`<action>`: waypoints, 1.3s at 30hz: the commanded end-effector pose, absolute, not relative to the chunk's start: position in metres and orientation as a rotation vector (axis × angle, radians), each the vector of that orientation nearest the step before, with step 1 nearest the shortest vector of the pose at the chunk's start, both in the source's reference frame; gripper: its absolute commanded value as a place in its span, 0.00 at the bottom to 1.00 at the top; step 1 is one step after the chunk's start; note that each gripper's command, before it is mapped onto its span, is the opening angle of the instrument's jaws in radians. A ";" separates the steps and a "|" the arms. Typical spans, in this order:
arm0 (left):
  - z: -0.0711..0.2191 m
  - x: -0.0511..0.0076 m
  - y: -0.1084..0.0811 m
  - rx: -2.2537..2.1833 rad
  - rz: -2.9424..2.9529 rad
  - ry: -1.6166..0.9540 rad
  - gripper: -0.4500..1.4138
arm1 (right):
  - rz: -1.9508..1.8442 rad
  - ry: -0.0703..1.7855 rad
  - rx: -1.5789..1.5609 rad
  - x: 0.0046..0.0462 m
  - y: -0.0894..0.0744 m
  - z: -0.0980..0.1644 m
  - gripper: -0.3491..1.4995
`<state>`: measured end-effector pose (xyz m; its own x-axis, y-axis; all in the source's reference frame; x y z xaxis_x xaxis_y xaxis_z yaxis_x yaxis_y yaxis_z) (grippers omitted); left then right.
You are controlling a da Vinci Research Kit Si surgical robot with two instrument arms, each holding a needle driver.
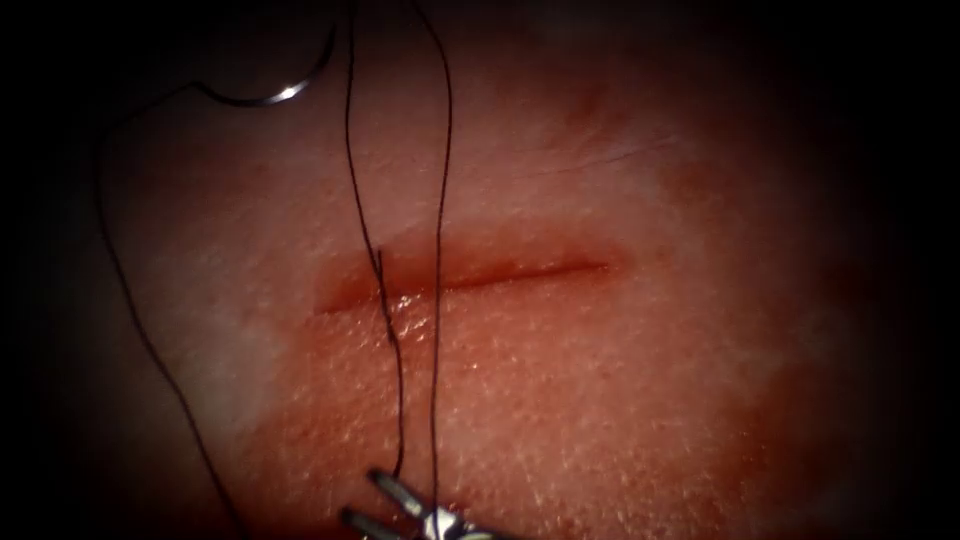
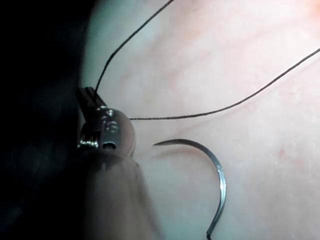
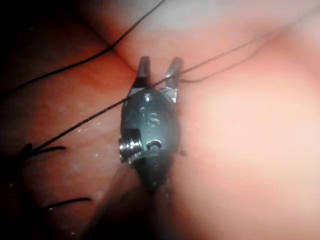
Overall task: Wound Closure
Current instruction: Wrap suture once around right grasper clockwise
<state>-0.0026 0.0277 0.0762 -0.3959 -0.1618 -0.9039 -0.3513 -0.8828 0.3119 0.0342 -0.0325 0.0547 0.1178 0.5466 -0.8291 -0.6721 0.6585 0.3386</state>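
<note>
Two strands of thread (image 1: 437,200) run from far to near across the left part of the cut (image 1: 500,272) toward the right tool (image 1: 360,496), its jaws apart at the near edge, while the needle (image 1: 275,95) lies free on the tissue (image 1: 650,400) at the far left. From the left wrist, the left tool (image 2: 90,95) has its jaws together, clamped on thread, and the needle lies loose just beside it. It looks light, stiff and slick, best gripped on its mid-curve, away from the point. From the right wrist, limp thread crosses between that tool's spread jaws, unclamped.
</note>
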 end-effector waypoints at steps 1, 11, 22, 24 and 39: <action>0.075 -0.0031 0.028 -1.682 2.423 0.690 0.00 | 0.886 1.164 -0.154 0.0345 -0.032 0.055 0.86; 0.064 -0.0022 0.019 -1.921 2.372 0.497 0.00 | 0.820 1.198 -0.179 0.0325 -0.031 0.054 0.89; 0.053 0.0013 0.010 -2.088 2.366 0.361 0.00 | 0.724 1.276 -0.044 0.0271 -0.024 0.054 0.89; 0.053 0.0016 0.009 -2.102 2.377 0.348 0.00 | 0.688 1.286 -0.035 0.0261 -0.023 0.055 0.91; 0.049 0.0012 0.003 -2.242 2.371 0.296 0.00 | 0.470 1.203 0.180 0.0197 -0.017 0.058 0.80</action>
<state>0.0006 0.0019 0.0483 -0.0704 -0.2231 -0.9723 -0.0226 -0.9741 0.2251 0.0195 -0.0167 0.0576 0.2968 0.4512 -0.8416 -0.2568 0.8866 0.3848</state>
